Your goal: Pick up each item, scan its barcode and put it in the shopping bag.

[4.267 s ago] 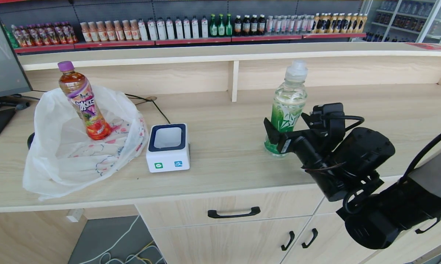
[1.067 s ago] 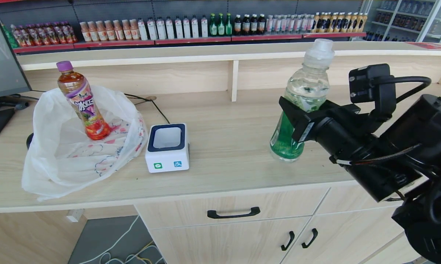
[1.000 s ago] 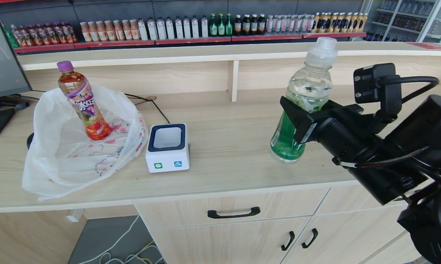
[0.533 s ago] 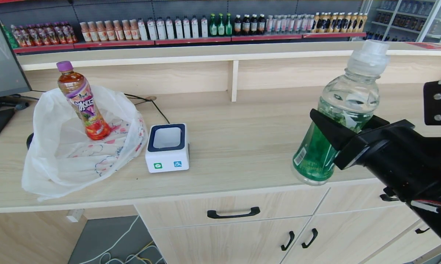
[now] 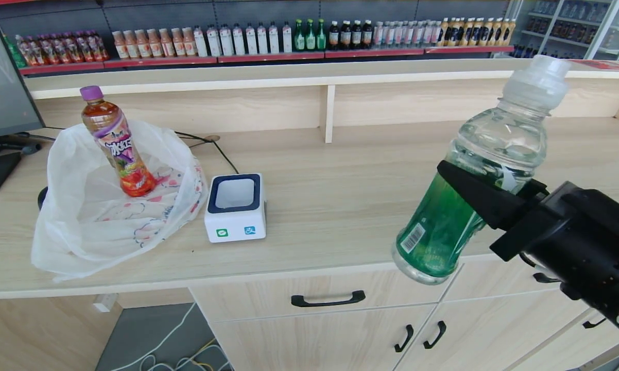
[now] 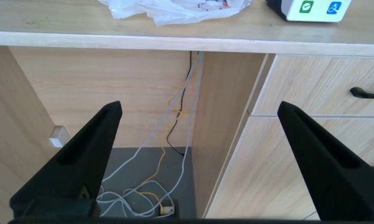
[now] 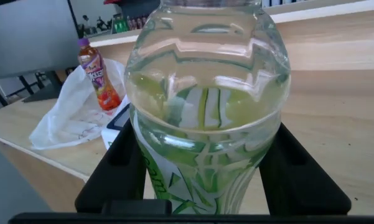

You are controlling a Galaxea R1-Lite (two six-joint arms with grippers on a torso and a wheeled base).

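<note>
Clamped in the right pincer [image 7: 206, 134], the green bottle [image 7: 206, 81] loses cap and base past the wrist view's edges. From the head, the pincer's far side is likely behind it; the barcode [image 5: 411, 238] beneath is unreadably small.

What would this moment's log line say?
right gripper: shut on green-labelled clear plastic bottle, tilted | left gripper: open, facing wooden cabinet

At the counter [image 5: 340, 206] there were one purple-capped tea bottle [image 5: 116, 144], one green-labelled bottle [image 5: 438, 232], one white shopping bag [image 5: 83, 226], one scanner [image 5: 236, 208], one monitor [image 5: 0, 87], behind them one shelf row of many bottles [image 5: 309, 36].
</note>
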